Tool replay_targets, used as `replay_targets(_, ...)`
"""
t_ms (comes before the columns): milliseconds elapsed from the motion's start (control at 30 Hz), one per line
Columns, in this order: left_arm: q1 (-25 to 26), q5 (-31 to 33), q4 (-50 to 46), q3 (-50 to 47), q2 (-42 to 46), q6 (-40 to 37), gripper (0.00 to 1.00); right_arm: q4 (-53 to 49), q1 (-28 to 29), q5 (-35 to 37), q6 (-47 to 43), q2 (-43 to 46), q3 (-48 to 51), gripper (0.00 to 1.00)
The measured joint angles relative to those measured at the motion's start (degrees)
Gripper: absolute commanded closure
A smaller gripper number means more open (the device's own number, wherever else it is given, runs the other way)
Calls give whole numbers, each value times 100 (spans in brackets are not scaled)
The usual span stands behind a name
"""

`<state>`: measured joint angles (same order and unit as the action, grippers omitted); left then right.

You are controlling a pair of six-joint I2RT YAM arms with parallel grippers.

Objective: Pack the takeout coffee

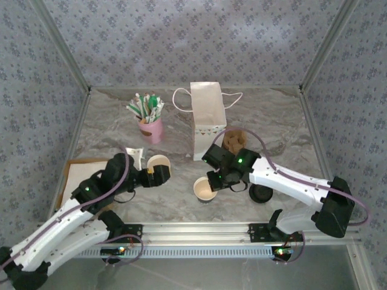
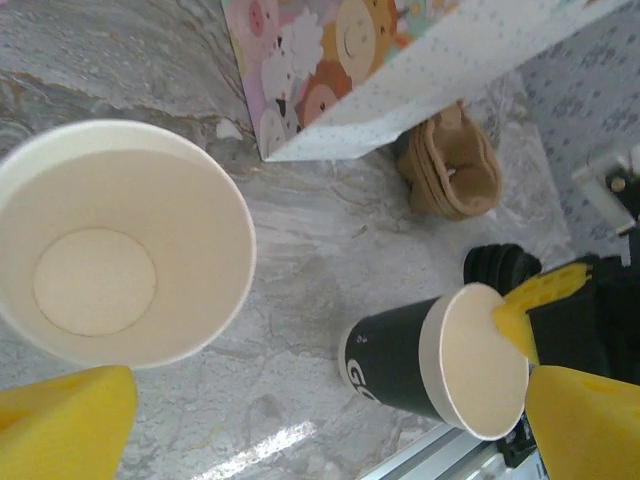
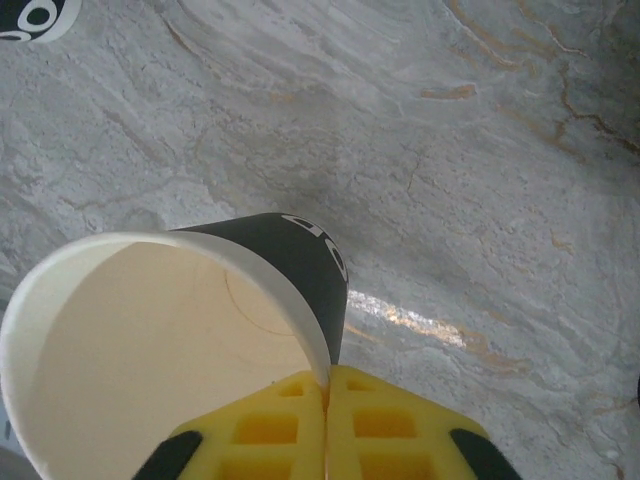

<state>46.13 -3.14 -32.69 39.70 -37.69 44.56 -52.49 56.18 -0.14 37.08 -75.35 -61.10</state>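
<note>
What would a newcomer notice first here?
Mid-table, the right gripper pinches the rim of a dark-walled paper cup, lidless, while the left gripper gapes open by a second open cup. Behind them stands a white paper bag, with a pink cup of straws to its left.

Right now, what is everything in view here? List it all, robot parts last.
left cup: 1, cream inside, centre-left
right cup: 1, cream inside, black wall, centre front
lids: a stack, black, right of right cup
pink cup: 1, pink, holding straws and sticks, rear left
paper bag: 1, white, rear centre
cup carrier: 1, brown, right of paper bag
tray: 1, brown rim, left edge
left gripper: 1, yellow fingers, open, beside left cup
right gripper: 1, yellow fingers, shut on right cup's rim
</note>
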Motion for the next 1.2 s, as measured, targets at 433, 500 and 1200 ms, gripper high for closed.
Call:
replay_targets(433,1211,1141,293,490,-1040,48,1,133,-98,90,116,59,133,44)
replay_targets(500,1316,1193,293,627,-1165,24,1,35,-111,179,138,240,133,29)
replay_targets(1200,1912,437,1344,2422,-4039,-1996,1,-1904,-2155,1239,1497,2037,841,0)
